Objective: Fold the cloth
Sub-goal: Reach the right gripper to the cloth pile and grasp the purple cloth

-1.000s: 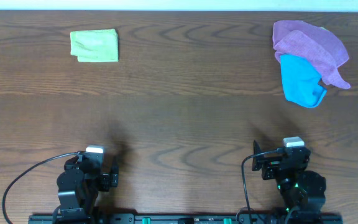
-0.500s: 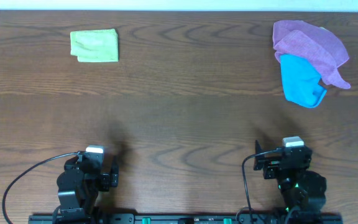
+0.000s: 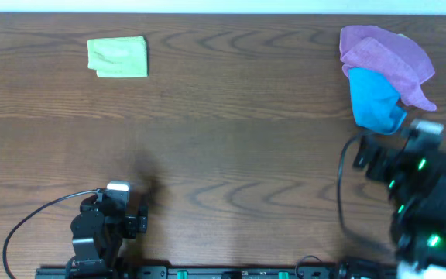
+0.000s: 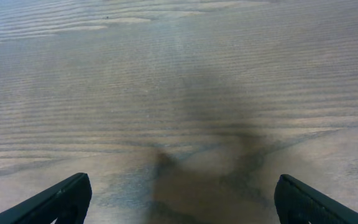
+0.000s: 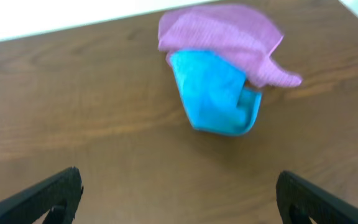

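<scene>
A crumpled blue cloth (image 3: 375, 102) lies at the far right of the table, partly over a purple cloth (image 3: 385, 56). Both show in the right wrist view, blue cloth (image 5: 213, 99) below purple cloth (image 5: 219, 34). A folded green cloth (image 3: 118, 56) lies at the far left. My right gripper (image 3: 397, 159) is open and empty, raised just in front of the blue cloth; its fingertips frame bare wood (image 5: 179, 202). My left gripper (image 3: 108, 213) is open and empty near the front edge, over bare wood (image 4: 179, 199).
The wooden table (image 3: 223, 147) runs the full width. A black cable (image 3: 29, 225) loops beside the left arm's base. The table's back edge meets a white wall (image 5: 55, 15) behind the cloths.
My right arm has lifted from its rest at the front and moved forward and right, up to the blue cloth. The left arm and all the cloths have not moved.
</scene>
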You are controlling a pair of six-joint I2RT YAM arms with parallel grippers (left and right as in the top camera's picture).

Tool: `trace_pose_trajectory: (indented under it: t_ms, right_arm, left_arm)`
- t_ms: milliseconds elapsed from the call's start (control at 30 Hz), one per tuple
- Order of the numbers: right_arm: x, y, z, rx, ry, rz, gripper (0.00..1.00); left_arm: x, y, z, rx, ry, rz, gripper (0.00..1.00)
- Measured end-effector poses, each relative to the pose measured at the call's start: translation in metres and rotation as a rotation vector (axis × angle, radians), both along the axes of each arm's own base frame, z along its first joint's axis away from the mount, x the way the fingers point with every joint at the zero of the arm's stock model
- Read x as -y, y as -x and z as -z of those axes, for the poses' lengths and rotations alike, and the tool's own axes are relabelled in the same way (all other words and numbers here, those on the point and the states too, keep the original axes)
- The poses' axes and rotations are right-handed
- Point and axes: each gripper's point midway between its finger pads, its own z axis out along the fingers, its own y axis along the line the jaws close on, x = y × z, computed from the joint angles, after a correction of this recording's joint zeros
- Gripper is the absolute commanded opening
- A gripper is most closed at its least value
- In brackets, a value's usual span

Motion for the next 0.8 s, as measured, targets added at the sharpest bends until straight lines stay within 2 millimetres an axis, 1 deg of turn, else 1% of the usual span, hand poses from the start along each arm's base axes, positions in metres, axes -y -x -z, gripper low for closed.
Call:
trace_pose_trajectory:
  t_ms: [67, 167, 200, 233, 367, 500, 567, 667, 733, 800]
  right_arm:
    - [0.006, -0.019, -0.019, -0.024, -0.011, 0.014, 0.99]
    - [0.015, -0.049, -0.038, -0.064, -0.023, 0.031, 0.99]
    - [0.018, -0.058, -0.042, -0.078, -0.025, 0.038, 0.99]
    - [0.022, -0.072, -0.047, -0.089, -0.027, 0.046, 0.99]
    - [0.038, -0.11, -0.053, -0.123, -0.037, 0.076, 0.99]
    - [0.058, -0.139, -0.046, -0.151, -0.046, 0.112, 0.99]
    - [0.071, -0.155, -0.036, -0.176, -0.052, 0.134, 0.99]
    - [0.085, -0.173, -0.02, -0.19, -0.055, 0.154, 0.99]
    - [0.092, -0.186, -0.007, -0.192, -0.053, 0.156, 0.99]
    - [0.095, -0.197, 0.001, -0.185, -0.048, 0.153, 0.99]
  left_arm:
    - [0.0, 0.0, 0.0, 0.0, 0.0, 0.0, 0.95]
    - [0.0, 0.0, 0.0, 0.0, 0.0, 0.0, 0.95]
    - [0.0, 0.0, 0.0, -0.001, 0.0, 0.0, 0.95]
    - [0.0, 0.0, 0.0, -0.001, 0.0, 0.0, 0.95]
    - [0.0, 0.0, 0.0, 0.0, 0.0, 0.0, 0.95]
    - [0.0, 0.0, 0.0, -0.001, 0.0, 0.0, 0.95]
    - [0.0, 0.0, 0.0, 0.0, 0.0, 0.0, 0.95]
    - [0.0, 0.0, 0.0, 0.0, 0.0, 0.0, 0.95]
    - [0.0, 0.0, 0.0, -0.001, 0.0, 0.0, 0.95]
    - [0.0, 0.0, 0.0, 0.0, 0.0, 0.0, 0.95]
